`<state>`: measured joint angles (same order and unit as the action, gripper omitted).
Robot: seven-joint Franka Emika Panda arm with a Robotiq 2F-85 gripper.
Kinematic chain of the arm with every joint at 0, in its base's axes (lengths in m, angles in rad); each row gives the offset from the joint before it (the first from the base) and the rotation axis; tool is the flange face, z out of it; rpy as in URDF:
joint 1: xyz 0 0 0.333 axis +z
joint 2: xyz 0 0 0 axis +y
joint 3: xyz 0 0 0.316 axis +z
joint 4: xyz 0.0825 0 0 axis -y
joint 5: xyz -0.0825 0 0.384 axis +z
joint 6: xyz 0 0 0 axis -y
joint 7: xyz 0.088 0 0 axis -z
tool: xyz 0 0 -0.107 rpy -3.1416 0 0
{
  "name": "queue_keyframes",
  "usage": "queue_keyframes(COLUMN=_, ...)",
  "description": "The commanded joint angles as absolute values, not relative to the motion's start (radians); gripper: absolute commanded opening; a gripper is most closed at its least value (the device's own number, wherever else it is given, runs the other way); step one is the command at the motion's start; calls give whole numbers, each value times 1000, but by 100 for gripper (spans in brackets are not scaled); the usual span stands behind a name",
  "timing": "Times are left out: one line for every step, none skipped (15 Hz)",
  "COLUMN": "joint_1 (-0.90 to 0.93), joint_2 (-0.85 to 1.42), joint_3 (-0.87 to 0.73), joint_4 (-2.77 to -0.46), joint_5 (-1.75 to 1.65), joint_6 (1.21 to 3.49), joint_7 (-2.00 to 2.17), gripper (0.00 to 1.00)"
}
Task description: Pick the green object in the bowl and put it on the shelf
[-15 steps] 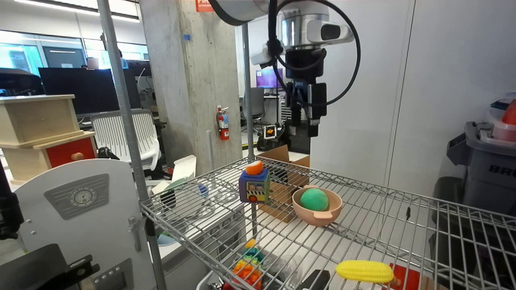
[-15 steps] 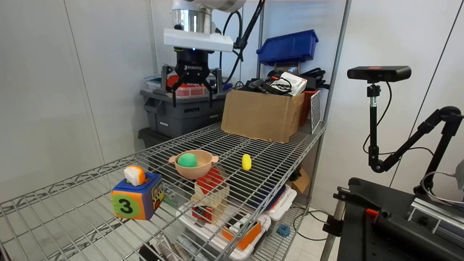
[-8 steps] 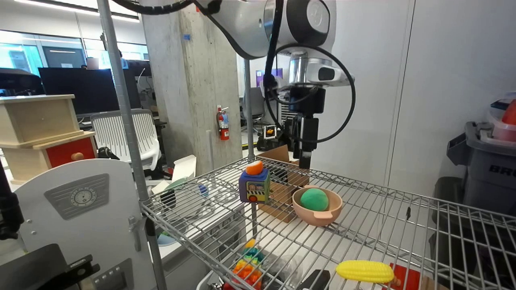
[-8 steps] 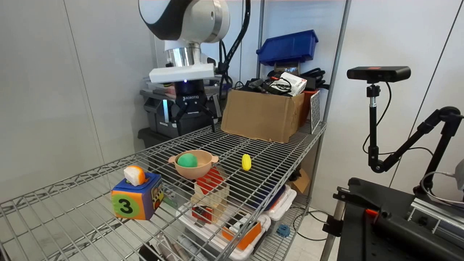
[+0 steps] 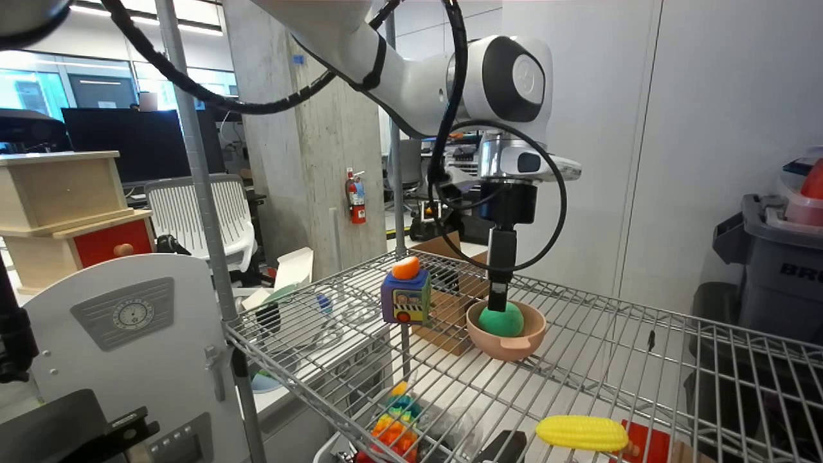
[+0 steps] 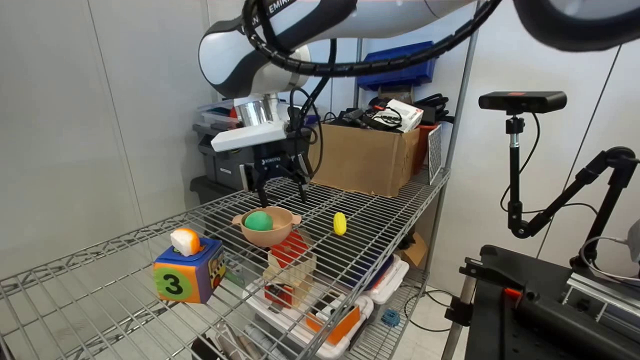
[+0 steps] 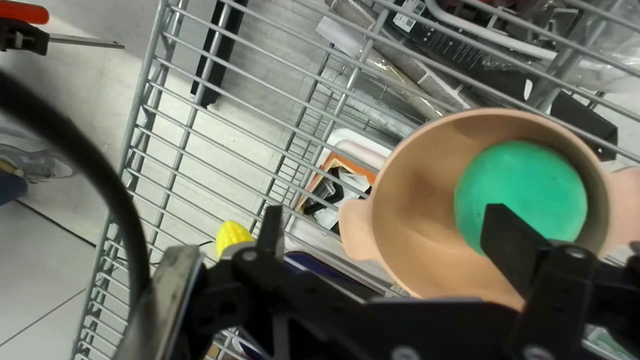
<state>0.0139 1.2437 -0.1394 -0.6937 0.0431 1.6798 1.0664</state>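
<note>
Looking down in the wrist view: green object (image 7: 525, 175) inside the bowl (image 7: 410, 215), set toward the right handle and partly covered by one of the fingertips (image 7: 510, 245), with the opposite fingertip just left of the bowl. Contact between fingertip and green object: cannot tell. In an exterior view, tool (image 6: 283, 201) pointing down at the far side of the bowl, wide, both fingers plainly apart. In an exterior view, only one finger distinct, dark in front of the green object, with a fire extinguisher (image 5: 357, 199) and concrete pillar (image 5: 308, 161) far left.

Beneath, the shelf counter (image 6: 395, 215) of thin silver rods, with a red-and-tan object (image 6: 287, 250) visible through the gaps. Also on top: yellow corn (image 5: 582, 433), in an exterior view near and right, lying left to right; toy cube (image 6: 190, 275) with a number 3, left of the bowl, bearing an orange-and-white piece (image 6: 186, 242); large cardboard box (image 6: 360, 160) at the far end. Farther off, gray bin (image 5: 778, 296) at right and pale wall (image 6: 60, 125) behind.

Green object rounded, about as tall as wide; direction and long axis impossible to tell. Bowl upright, mouth up, with its longest line through both handles, left to right in the wrist view.
</note>
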Motion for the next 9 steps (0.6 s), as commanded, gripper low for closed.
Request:
queue_keyframes(joint_1=3, joint_2=1344, joint_3=-123, joint_4=-523, joint_5=40, joint_6=1638, joint_7=1102, gripper=100)
queue_keyframes(joint_1=5, joint_2=1363, joint_3=-123, joint_4=-498, joint_5=37, joint_6=1643, joint_7=1106, gripper=100)
queue_keyframes(joint_1=4, joint_2=1379, joint_3=-120, joint_4=-477, joint_5=37, joint_6=1644, joint_7=1111, gripper=100)
queue_keyframes(joint_1=1, joint_2=1391, joint_3=-117, joint_4=-461, joint_5=40, joint_6=1644, joint_7=1118, gripper=100)
queue_keyframes(joint_1=8, joint_2=1384, joint_3=-129, joint_4=-480, joint_5=53, joint_6=1659, joint_7=1122, gripper=100)
queue_keyframes(joint_1=8, joint_2=1390, joint_3=-128, joint_4=-478, joint_5=54, joint_6=1661, joint_7=1130, gripper=100)
queue_keyframes(joint_1=9, joint_2=1394, joint_3=-128, joint_4=-476, joint_5=54, joint_6=1665, joint_7=1135, gripper=100)
queue_keyframes(joint_1=11, joint_2=1399, joint_3=-133, joint_4=-472, joint_5=47, joint_6=1676, joint_7=1138, gripper=100)
queue_keyframes(joint_1=13, joint_2=1402, joint_3=-136, joint_4=-470, joint_5=44, joint_6=1685, joint_7=1141, gripper=100)
